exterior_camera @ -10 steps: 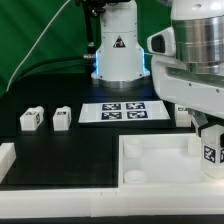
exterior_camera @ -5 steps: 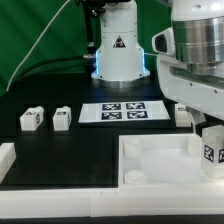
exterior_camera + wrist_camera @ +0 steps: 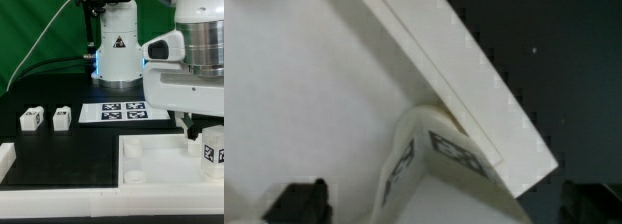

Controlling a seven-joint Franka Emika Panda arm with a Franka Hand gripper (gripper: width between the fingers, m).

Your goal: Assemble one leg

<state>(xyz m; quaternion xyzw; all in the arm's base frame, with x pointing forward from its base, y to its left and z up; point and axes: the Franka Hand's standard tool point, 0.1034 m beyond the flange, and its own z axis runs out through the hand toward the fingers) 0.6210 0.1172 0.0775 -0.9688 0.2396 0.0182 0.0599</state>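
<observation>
A white leg (image 3: 210,150) with a black-and-white tag stands upright at the near right corner of the white tray (image 3: 160,168). In the wrist view the same leg (image 3: 446,165) sits against the tray's raised rim (image 3: 464,70). My gripper (image 3: 441,203) is straight above it, with one dark fingertip (image 3: 297,200) on each side and a gap between each finger and the leg, so it is open. In the exterior view the arm's big white hand (image 3: 185,85) hangs over that corner and hides all but one fingertip. Two more legs (image 3: 31,119) (image 3: 62,117) lie on the black table at the exterior view's left.
The marker board (image 3: 112,112) lies flat in the middle of the table, before the arm's base (image 3: 117,50). A white block (image 3: 6,155) lies at the near left edge. A white bar (image 3: 60,195) runs along the front.
The arm's hand has turned above the tray corner. The leg in the corner and the two legs at the left have not moved.
</observation>
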